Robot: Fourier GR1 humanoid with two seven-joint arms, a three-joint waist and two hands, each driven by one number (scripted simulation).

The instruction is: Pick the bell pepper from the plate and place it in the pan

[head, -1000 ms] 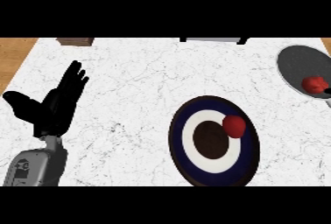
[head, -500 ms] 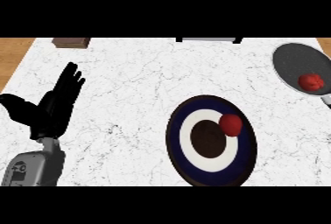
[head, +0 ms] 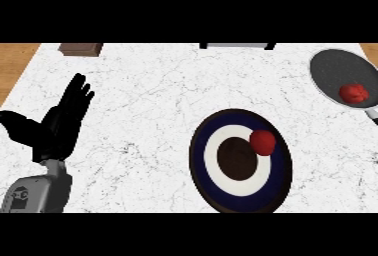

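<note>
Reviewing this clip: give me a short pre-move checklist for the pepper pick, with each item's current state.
1. Bell pepper on the plate: ok, it sits right of the plate's centre.
2. Pepper free of any hand: ok, nothing touches it.
3. Pan within view: ok, at the upper right edge, partly cut off.
4. Pan free for placing: not ok, a red item already lies in it.
5. Left hand out of the way: ok, resting open at the left, fingers up.
6. Right hand ready: cannot tell, it is not in view.
</note>
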